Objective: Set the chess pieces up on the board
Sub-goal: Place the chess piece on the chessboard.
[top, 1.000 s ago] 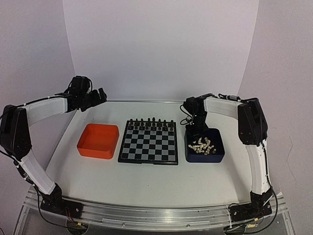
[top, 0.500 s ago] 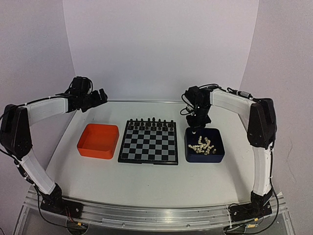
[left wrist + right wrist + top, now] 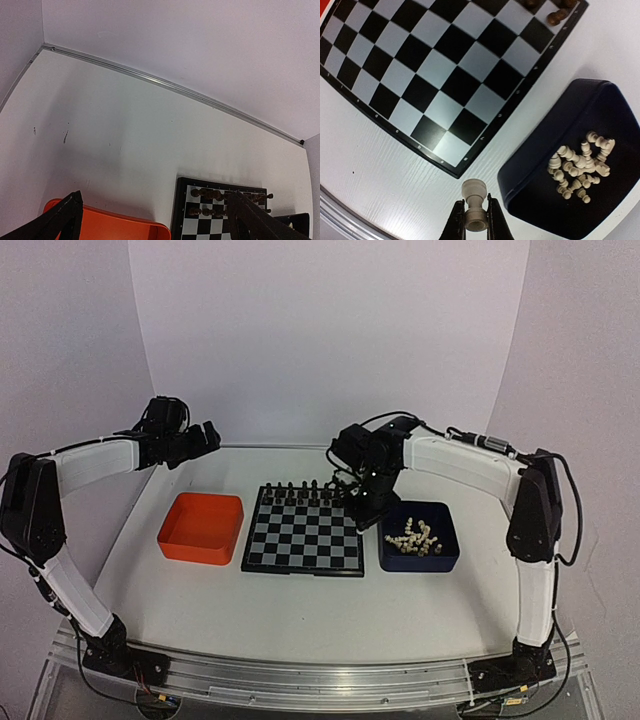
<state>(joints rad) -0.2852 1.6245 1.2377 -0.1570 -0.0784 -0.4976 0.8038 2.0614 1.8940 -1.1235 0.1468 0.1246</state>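
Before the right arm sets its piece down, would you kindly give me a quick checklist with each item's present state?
1. Tiny cream-white plastic chess piece clamped between the right arm's fingers: ok.
2. Piece over a square of the black-and-silver checkered chessboard: not ok; the wrist view shows it off the board's corner, above white table.
3. Near rows of the board free: ok.
4. Tiny black pieces on the far rows all upright: cannot tell.
5. Left arm's fingers open, away from the board: ok.
6. More cream-white pieces waiting in the dark blue square tray: ok.
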